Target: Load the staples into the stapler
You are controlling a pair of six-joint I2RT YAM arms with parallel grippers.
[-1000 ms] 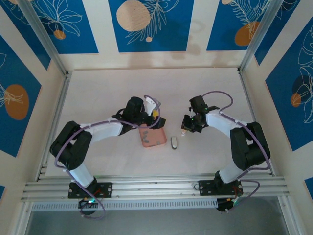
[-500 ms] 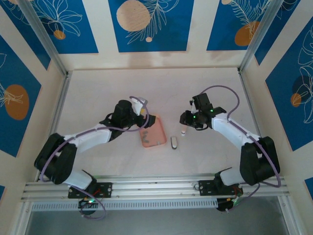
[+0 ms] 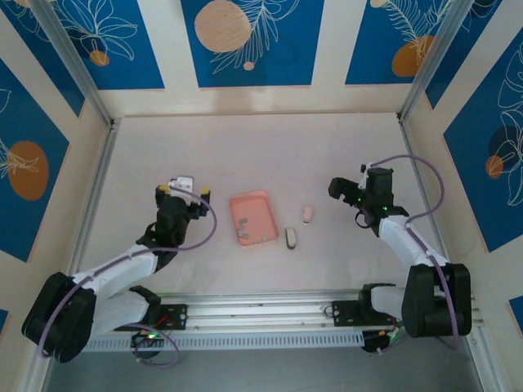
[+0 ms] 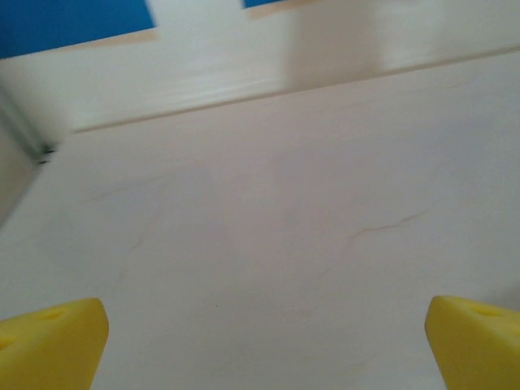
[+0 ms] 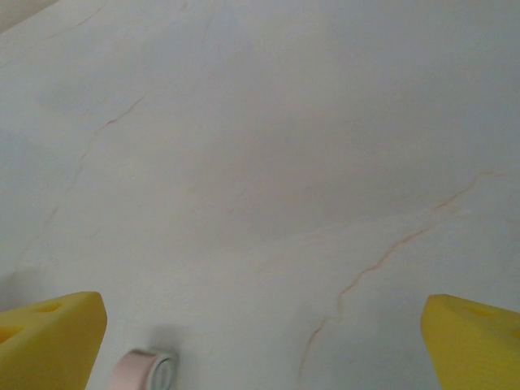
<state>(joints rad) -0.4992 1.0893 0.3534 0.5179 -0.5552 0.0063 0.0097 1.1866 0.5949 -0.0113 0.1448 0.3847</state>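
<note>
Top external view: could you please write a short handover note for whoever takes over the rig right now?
Left gripper: open, empty, above bare table left of the pink tray.
Right gripper: open, empty, just right of the stapler.
Stapler: lying on the table right of the tray, unheld.
Staples: grey bits lying in the tray.
Small grey oblong piece: on the table by the tray's near right corner.
Done: nothing visibly loaded. Left: pick staples, load stapler.

Grey staples (image 3: 243, 234) lie in the pink tray (image 3: 254, 211), stapler (image 3: 307, 214) flat nearby.
</note>
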